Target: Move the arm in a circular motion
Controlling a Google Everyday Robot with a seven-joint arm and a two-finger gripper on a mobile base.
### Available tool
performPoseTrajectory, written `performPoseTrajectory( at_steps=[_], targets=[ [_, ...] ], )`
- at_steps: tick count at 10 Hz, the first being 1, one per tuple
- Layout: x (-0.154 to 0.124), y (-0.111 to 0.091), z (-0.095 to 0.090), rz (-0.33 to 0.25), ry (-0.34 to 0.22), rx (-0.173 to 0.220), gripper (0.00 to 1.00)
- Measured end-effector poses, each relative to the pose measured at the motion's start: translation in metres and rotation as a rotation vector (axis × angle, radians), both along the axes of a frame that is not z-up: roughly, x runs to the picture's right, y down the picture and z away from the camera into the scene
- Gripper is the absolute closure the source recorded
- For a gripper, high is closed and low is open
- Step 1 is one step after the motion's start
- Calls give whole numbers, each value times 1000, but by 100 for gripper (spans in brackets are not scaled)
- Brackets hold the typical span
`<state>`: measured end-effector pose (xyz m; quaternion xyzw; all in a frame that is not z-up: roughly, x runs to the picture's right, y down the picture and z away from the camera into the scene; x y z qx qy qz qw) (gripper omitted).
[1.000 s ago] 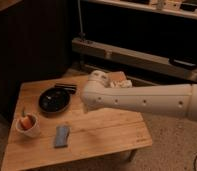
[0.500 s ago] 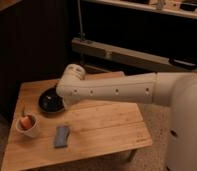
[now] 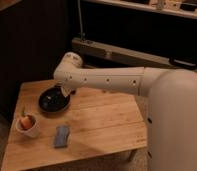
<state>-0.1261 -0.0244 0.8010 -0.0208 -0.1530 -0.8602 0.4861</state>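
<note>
Swinging leftward over the last second, the thick off-white robot arm point(image 3: 104, 80) now has its rounded end joint further toward the far left of the light wooden desk point(image 3: 107, 125) than it was, and slightly higher than half a second ago. Only a small pale part of the hand point(image 3: 67, 91) shows, tucked under that joint. Whether it is open or closed cannot be told, and nothing can be seen held in it.

Directly below and just left of the hand lies a round black dish point(image 3: 53, 101); its contents cannot be made out. Further out, left and nearer the desk's front edge, stands a small white cup point(image 3: 29, 129) with an orange object point(image 3: 26, 121) in it. A flat blue rectangular sponge point(image 3: 62, 136) lies just right of the cup, well in front of the hand. From the hand, the arm stretches right in a long tube with dark screw holes to a bulky white body at the right edge.
</note>
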Motion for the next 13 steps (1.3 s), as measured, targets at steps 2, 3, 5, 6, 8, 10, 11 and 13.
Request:
performPoseTrajectory(
  at_steps=[2, 3, 5, 6, 8, 10, 11, 13],
  targets=[
    [24, -24, 23, 34, 40, 9, 39],
    [46, -39, 37, 67, 74, 13, 39],
    [98, -56, 61, 144, 143, 9, 39],
    [126, -56, 67, 176, 180, 0, 39],
    [181, -46, 68, 249, 251, -21, 39],
    [229, -23, 51, 318, 308, -43, 39],
    [243, -13, 40, 342, 319, -51, 39],
    [269, 22, 6, 389, 342, -57, 39]
  ],
)
